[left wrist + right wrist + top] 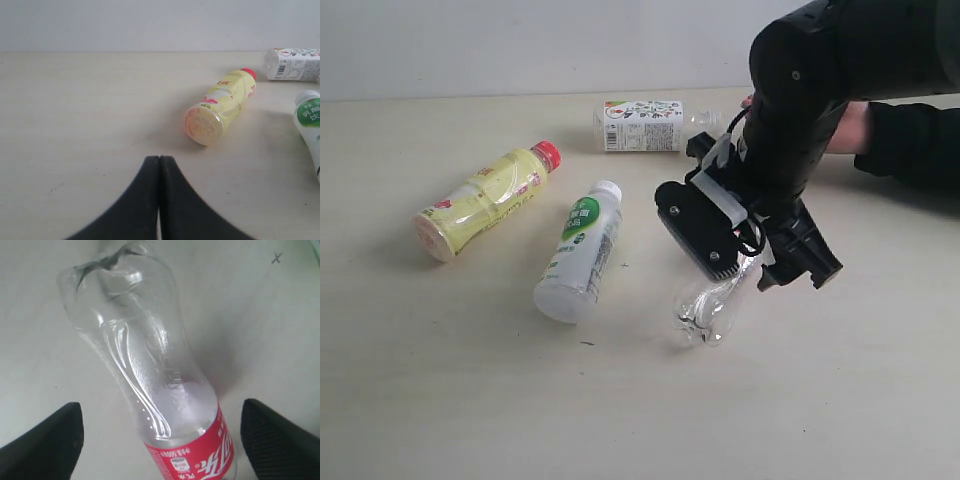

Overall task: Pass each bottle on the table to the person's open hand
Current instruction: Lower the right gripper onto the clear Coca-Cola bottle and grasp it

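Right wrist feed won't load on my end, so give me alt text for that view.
A dented clear bottle with a red label sits between the right gripper's two black fingers, which are wide open and not touching it. The pale table lies behind it.

Left gripper (159,160): fingers pressed flat together, no gap.
Right gripper (160,440): jaws spread wide, pointing down at a slant.

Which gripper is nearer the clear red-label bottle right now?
Right. The right gripper is open, straddling the clear bottle; the left gripper is shut, away from it, facing the yellow bottle.
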{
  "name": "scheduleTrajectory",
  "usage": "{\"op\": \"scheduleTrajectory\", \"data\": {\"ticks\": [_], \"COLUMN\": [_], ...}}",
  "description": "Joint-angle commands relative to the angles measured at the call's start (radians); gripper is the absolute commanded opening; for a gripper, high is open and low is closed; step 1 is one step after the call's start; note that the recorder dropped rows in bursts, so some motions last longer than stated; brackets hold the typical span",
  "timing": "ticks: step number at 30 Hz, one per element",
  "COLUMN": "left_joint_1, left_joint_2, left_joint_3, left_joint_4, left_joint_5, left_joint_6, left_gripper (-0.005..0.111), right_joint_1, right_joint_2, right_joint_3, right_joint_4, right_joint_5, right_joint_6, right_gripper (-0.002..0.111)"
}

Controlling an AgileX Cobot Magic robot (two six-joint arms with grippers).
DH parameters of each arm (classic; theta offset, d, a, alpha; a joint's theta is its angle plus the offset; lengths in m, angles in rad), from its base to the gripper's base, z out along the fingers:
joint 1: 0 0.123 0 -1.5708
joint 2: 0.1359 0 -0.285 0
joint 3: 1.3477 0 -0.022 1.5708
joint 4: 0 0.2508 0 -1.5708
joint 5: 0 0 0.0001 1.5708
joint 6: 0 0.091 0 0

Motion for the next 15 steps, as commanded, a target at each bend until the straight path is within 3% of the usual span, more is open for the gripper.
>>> {"op": "scheduleTrajectory", "data": {"ticks": [1,15], "left_joint_1": [-0.006,-0.006], "left_joint_2": [-0.007,-0.007], "left_joint_3": [0.000,0.000], "left_joint_4": [0.001,0.001], "left_joint_5": [-0.007,-0.007], "left_joint_6": [-0.003,-0.003], "left_gripper": [0.000,0.000], "right_joint_1": [0.002,0.002], "right_joint_2": [0.039,0.120], "right_joint_3": [-0.007,0.002], "right_joint_4": [0.005,0.005], "right_joint_5": [-0.027,-0.085], "right_joint_6": [-0.012,-0.014], "right_gripper": [0.081,0.079]}}
